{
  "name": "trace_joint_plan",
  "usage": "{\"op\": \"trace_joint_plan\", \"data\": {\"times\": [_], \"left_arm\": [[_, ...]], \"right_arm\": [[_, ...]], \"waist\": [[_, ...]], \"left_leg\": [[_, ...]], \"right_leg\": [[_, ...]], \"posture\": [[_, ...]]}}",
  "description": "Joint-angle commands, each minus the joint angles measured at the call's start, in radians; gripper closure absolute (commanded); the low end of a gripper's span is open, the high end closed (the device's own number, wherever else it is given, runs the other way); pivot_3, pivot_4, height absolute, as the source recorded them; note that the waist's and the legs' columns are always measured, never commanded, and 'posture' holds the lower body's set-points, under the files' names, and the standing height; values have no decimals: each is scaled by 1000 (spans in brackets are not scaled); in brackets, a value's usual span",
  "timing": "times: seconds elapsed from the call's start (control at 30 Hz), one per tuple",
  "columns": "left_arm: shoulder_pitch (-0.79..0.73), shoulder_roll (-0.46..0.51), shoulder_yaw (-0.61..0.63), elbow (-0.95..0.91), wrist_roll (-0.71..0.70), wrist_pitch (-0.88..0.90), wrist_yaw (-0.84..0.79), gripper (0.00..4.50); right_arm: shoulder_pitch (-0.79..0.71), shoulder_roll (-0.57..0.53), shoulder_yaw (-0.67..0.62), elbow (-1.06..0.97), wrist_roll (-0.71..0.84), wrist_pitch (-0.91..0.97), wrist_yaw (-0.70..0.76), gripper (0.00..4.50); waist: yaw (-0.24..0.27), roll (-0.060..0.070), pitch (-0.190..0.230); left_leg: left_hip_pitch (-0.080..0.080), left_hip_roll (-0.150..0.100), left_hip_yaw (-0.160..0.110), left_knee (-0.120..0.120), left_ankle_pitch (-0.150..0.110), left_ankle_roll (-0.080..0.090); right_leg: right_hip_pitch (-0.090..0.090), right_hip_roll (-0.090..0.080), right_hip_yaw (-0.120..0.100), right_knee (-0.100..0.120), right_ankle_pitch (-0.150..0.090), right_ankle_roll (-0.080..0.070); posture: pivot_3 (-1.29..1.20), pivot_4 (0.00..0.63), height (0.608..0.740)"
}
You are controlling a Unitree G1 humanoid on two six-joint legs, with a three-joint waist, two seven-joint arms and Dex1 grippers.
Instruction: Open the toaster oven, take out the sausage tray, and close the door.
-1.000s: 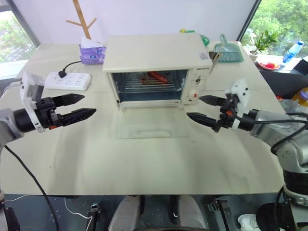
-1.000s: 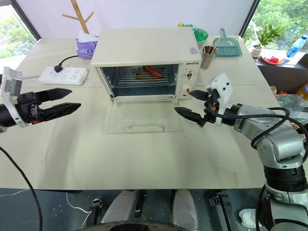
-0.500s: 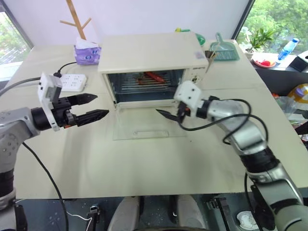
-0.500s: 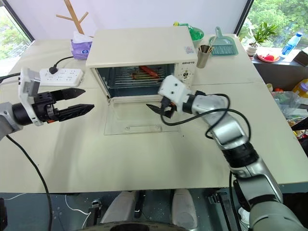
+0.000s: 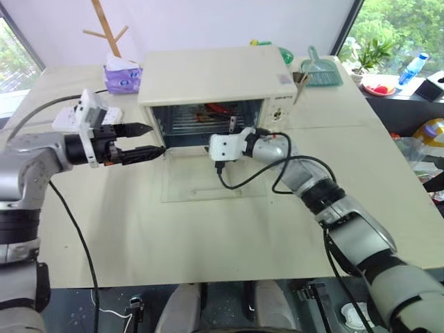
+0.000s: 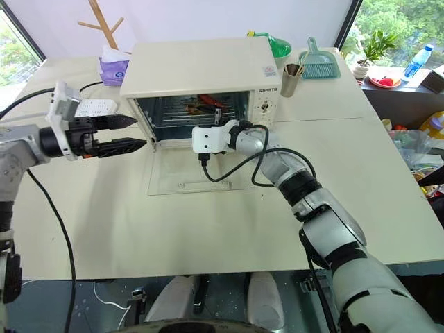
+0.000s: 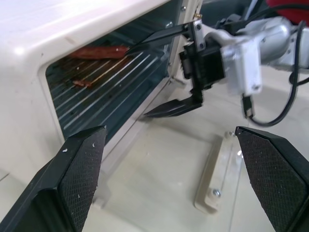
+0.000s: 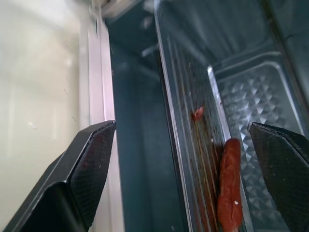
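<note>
The cream toaster oven [image 5: 215, 73] stands at the back of the table. Its glass door [image 5: 182, 186] lies flat on the table, with the bar handle [image 5: 211, 192] towards me. Inside, the ribbed sausage tray [image 8: 203, 159] holds a red sausage [image 8: 231, 186]. My right gripper [image 7: 140, 82] is open at the oven mouth. One finger reaches in above the tray near the sausage, and the other sits low by the sill. My left gripper [image 5: 158, 137] is open and empty beside the oven's front left corner, pointing at the opening.
A white power strip [image 5: 69, 118] and a purple tissue box [image 5: 122, 78] sit left of the oven. A metal cup [image 5: 300, 82] and a green dustpan [image 5: 320, 69] stand to its right. The right arm's black cable [image 5: 243, 177] hangs over the open door.
My right gripper has swung left and forward from beside the control panel to the oven mouth, rolling so one finger is above the other. My left gripper has moved in towards the oven's left corner.
</note>
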Motion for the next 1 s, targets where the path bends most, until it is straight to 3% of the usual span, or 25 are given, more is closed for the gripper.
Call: {"op": "trace_joint_plan", "data": {"times": [0.03,0.23,0.33,0.43,0.83,0.93,1.0], "left_arm": [[-45,-9,-14,37,34,-40,-26,21],[-72,-24,-39,58,56,-57,-59,21],[-92,-35,-48,84,76,-69,-66,0],[-110,-46,-55,111,94,-81,-74,0],[-127,-52,-54,142,124,-96,-96,0],[-126,-51,-52,145,126,-96,-99,0],[-123,-49,-51,145,127,-97,-100,0]], "right_arm": [[-68,28,-2,108,-46,-72,-64,0],[-134,69,-2,277,-94,-128,-134,0],[-151,81,-6,321,-107,-147,-154,861],[-157,86,-7,341,-118,-160,-168,2339],[-161,99,-8,368,-143,-172,-181,2339],[-177,108,-5,388,-151,-173,-195,3169],[-182,110,-4,395,-156,-176,-203,4131]], "waist": [[-2,0,0],[-23,0,0],[-27,0,0],[-28,0,0],[-47,0,0],[-50,0,0],[-49,0,0]], "left_leg": [[0,0,0,0,0,0],[0,0,0,-2,1,-2],[0,0,1,-2,1,-2],[0,0,2,-2,2,-3],[1,0,1,-2,2,-2],[1,1,1,-2,2,-3],[1,1,1,-2,3,-3]], "right_leg": [[0,0,0,0,0,0],[-3,0,2,4,0,-1],[-5,0,3,6,0,-1],[-8,0,4,11,0,-1],[-8,1,5,14,1,-3],[-9,1,5,14,1,-3],[-9,2,5,15,1,-3]], "posture": [[0,150,740],[0,150,740],[0,150,740],[0,150,740],[0,150,740],[0,150,740],[0,150,740]]}}
